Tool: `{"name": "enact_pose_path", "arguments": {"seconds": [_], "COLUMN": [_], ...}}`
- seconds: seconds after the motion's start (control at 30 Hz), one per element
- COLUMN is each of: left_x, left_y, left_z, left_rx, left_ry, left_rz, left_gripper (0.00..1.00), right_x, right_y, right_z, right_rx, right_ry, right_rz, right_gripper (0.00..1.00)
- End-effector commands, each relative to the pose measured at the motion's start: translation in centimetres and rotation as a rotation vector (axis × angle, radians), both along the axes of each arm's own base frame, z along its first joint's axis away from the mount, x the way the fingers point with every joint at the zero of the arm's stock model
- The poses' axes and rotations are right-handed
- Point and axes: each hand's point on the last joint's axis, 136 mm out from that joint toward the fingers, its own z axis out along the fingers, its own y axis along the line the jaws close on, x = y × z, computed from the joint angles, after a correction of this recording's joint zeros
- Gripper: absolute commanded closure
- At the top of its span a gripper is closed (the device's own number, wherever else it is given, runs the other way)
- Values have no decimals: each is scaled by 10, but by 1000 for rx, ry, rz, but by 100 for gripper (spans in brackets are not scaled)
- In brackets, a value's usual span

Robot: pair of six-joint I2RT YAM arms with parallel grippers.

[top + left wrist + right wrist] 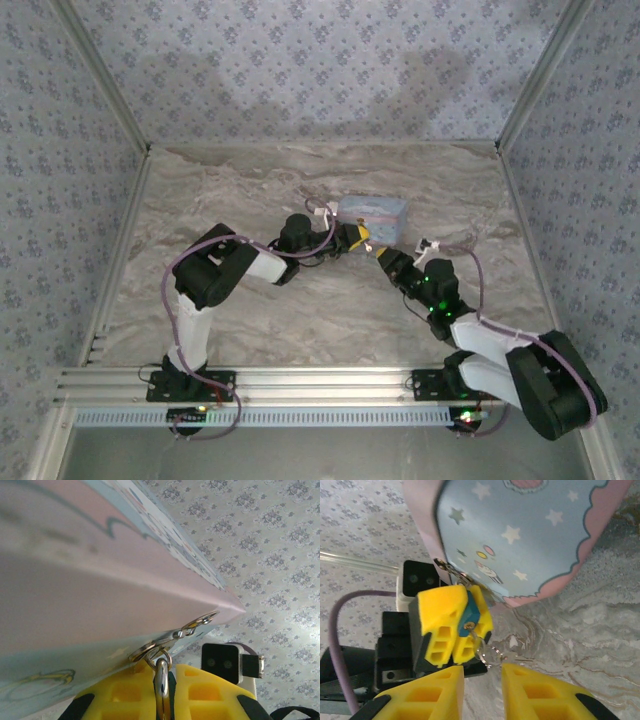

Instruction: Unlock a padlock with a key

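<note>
So, my L gripper (462, 626) was clamped on the tiny bluish padlock (471, 612), lock sat right at the metal hasp (451, 572) on the pastel tin (530, 540), key ring (489, 655) hung just below it, my R gripper (482, 687) had fingers apart, held nothing, just beside that ring.

Pastel blue-pink tin box (375, 214) w/ stars stands near centre of marble-look table (230, 185); patterned wallpaper walls (300, 60) on 3 sides.

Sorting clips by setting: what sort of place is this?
Probably a lab test booth rather than a home: wallpapered panels on three sides, aluminium framing, and a marble-look tabletop with two robot arms bolted to its near rail.
</note>
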Motion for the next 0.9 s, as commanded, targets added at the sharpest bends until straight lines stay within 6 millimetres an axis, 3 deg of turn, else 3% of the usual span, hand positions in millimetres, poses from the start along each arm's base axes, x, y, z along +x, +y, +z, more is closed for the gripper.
{"name": "enact_pose_path", "arguments": {"seconds": [0.0, 0.23, 0.37, 0.87], "left_x": [-4, -5, -5, -10], "left_y": [-5, -6, -7, -13], "left_z": [42, 39, 39, 41], "left_rx": [-77, -75, -78, -89], "left_ry": [-97, -91, -88, -84], "left_rz": [-31, -36, -38, -58], "left_gripper": [100, 100, 100, 100], "right_x": [6, 10, 12, 21], "right_y": [12, 19, 16, 22], "right_z": [11, 16, 17, 17], "right_rx": [19, 39, 30, 41], "right_ry": [-33, -57, -56, -56], "right_rz": [40, 47, 38, 47], "right_gripper": [72, 68, 76, 85]}}
